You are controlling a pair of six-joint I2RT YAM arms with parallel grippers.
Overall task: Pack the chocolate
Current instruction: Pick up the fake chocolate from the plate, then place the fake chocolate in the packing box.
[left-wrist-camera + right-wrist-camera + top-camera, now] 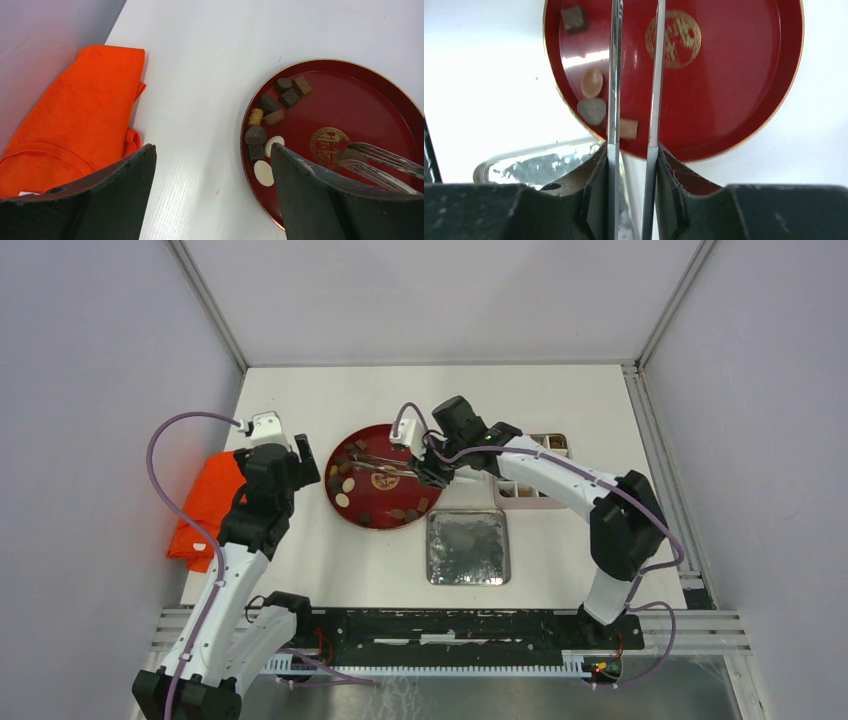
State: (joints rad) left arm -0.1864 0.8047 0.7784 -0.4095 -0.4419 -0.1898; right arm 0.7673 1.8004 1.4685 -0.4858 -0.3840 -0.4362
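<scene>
On the white table (330, 400), a folded orange cloth (210, 505) lies at the left edge and a round dark-red plate (366, 498) sits in the middle. A shiny metal tray (468, 546) is just beside the plate's near right rim, and a pale box (535, 504) of small compartments lies farther right, partly hidden under the right arm. The right claw (432, 468) hangs over the plate's right rim, pinching a pair of metal tongs (385, 466) by the handle end, their two blades squeezed partway and not meeting. The tongs run across the plate from right to left, with the tips over the middle by the gold emblem. A small brown chocolate is held between the tips. The left claw (305, 472), spread wide and holding nothing, hovers above the table between cloth and plate. The other chocolates (267, 120) to be packed lie on the plate, strung around its edge. The biggest cluster is on the left rim, roughly ahead of the tips along the tongs' own line and closest to the left claw. A tan square (628, 128), a pale heart (592, 110) and a tan oval (592, 82) lie on the near rim, back by the right claw. The pieces are bite-size and dark brown, tan or cream. They are round, oval, square or ridged, and several sit touching their neighbours, so a clean pinch likely calls for care.
</scene>
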